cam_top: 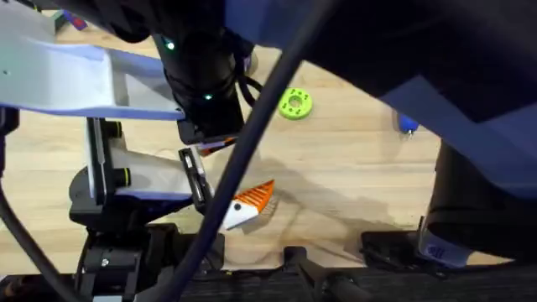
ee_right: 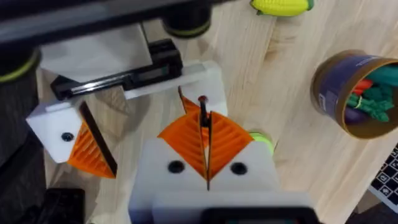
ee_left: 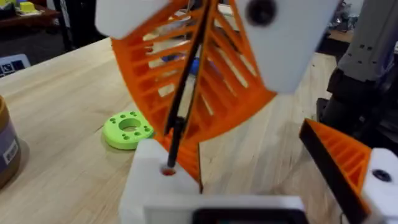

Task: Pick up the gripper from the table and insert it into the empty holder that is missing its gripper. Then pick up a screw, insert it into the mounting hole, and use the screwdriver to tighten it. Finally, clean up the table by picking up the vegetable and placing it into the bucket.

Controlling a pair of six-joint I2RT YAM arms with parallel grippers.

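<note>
**Screw tip sitting in the holder's mounting hole**

The right gripper (ee_right: pixel 206 146), white blocks faced with orange ribbed pads, is clamping tight on the thin black screw. It is holding the screw tilted and pointing it down at the left arm's jaw. The tip is resting in the mounting hole of the plain white angular plastic holder (ee_right: pixel 208 76), where a bit of orange is showing.

A thin orange edge (ee_left: pixel 199 163) is running along the holder's inner side. Whether this is the small orange wedge-shaped finger fully seated cannot be told.

The left gripper (ee_right: pixel 146 115) is standing with its jaws spread wide. The holder is sitting at one end of its black rail, and the fixed orange finger on its white block (ee_right: pixel 87 149) is sitting well apart at the other.

On the light wooden table (cam_top: pixel 361 193), the small yellow oblong toy vegetable with a green end (ee_right: pixel 281 6) is lying loose. It is lying near the round dark blue bucket with a tan rim (ee_right: pixel 336 93) but apart from it. Green and red items are showing inside the bucket. A flat round green disc with holes (cam_top: pixel 294 103) is lying just beyond the two grippers.
</note>
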